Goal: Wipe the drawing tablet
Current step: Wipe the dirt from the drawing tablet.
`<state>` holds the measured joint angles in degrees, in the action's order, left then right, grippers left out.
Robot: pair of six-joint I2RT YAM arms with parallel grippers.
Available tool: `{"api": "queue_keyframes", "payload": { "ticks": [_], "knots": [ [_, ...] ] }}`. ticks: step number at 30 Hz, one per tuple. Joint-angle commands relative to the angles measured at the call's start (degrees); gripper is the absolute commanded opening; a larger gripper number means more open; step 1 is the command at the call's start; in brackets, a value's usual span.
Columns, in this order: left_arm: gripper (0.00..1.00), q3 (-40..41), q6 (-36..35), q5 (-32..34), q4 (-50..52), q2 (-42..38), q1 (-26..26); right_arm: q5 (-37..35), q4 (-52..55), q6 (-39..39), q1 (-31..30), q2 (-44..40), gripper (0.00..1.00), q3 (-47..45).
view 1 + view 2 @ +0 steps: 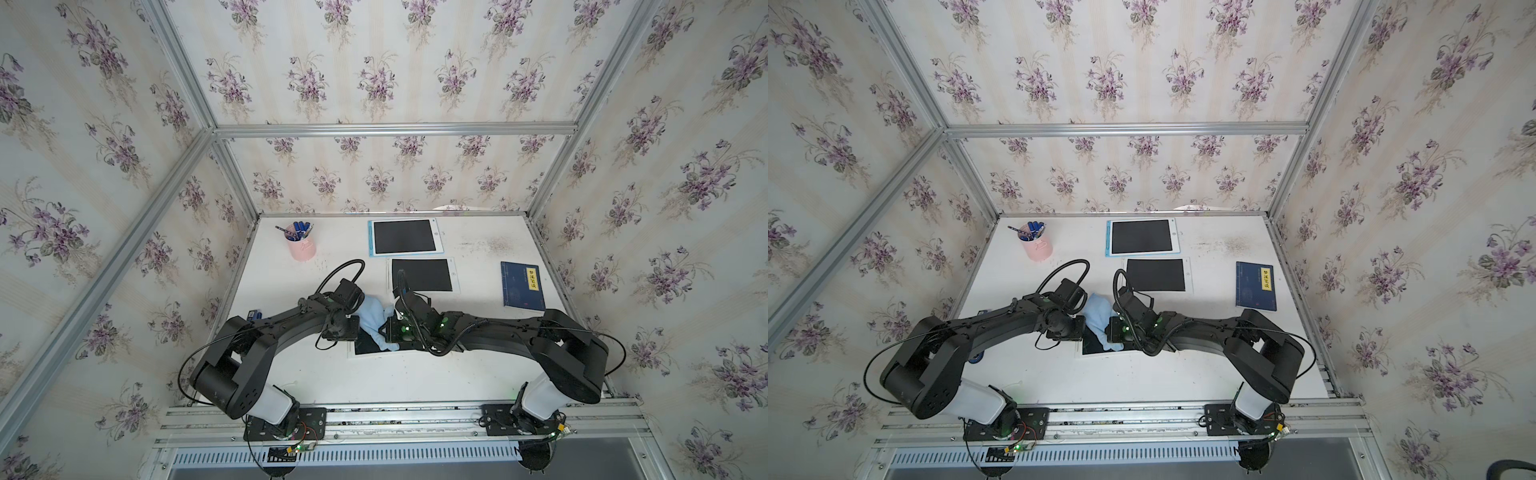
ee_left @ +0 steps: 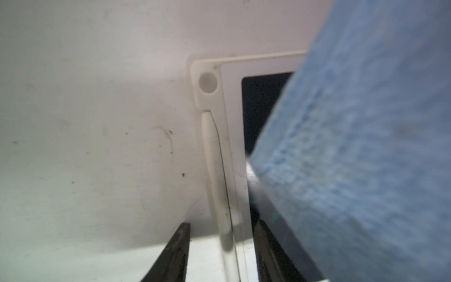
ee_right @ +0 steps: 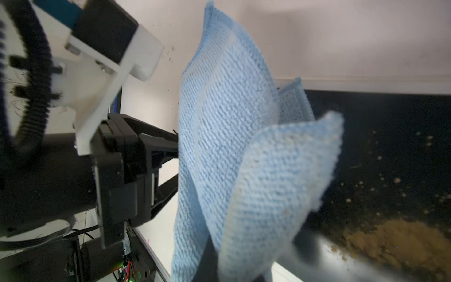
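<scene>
Over the nearest drawing tablet, the right gripper is clenched on the blue cloth, which hangs above the dark screen. Brown crumbs lie on the screen beside the cloth, so the wiping stroke should likely run toward them. The left gripper stands released, jaws straddling the tablet's edge along its stylus. Beyond the tablet, a blue book bears a yellow label with Chinese characters too small to read. No brand shows.

Floral wallpaper walls, aluminium frame, white table
</scene>
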<state>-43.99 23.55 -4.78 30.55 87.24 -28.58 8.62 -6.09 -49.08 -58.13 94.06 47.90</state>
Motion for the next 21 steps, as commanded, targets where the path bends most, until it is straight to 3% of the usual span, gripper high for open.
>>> {"api": "queue_keyframes", "payload": {
  "ticks": [1, 8, 15, 21],
  "knots": [
    [0.45, 0.43, 1.80, 1.95, 2.12, 1.50, -0.59, 0.60, -4.21, -2.09, -0.71, 1.56, 0.00, -0.43],
    [0.37, 2.33, 4.03, 2.40, 0.62, 0.85, -2.77, 0.44, -6.99, -3.39, -1.15, 6.00, 0.00, -2.11],
    [0.38, 3.72, 5.14, 3.19, 0.72, -0.99, -3.73, -1.24, -6.37, -5.88, -1.20, 9.56, 0.00, -3.18],
    [0.39, 4.00, 5.38, 3.50, 0.86, -1.35, -4.12, -3.50, -3.85, -7.60, -1.21, 7.79, 0.00, -5.45]
  ]
}}
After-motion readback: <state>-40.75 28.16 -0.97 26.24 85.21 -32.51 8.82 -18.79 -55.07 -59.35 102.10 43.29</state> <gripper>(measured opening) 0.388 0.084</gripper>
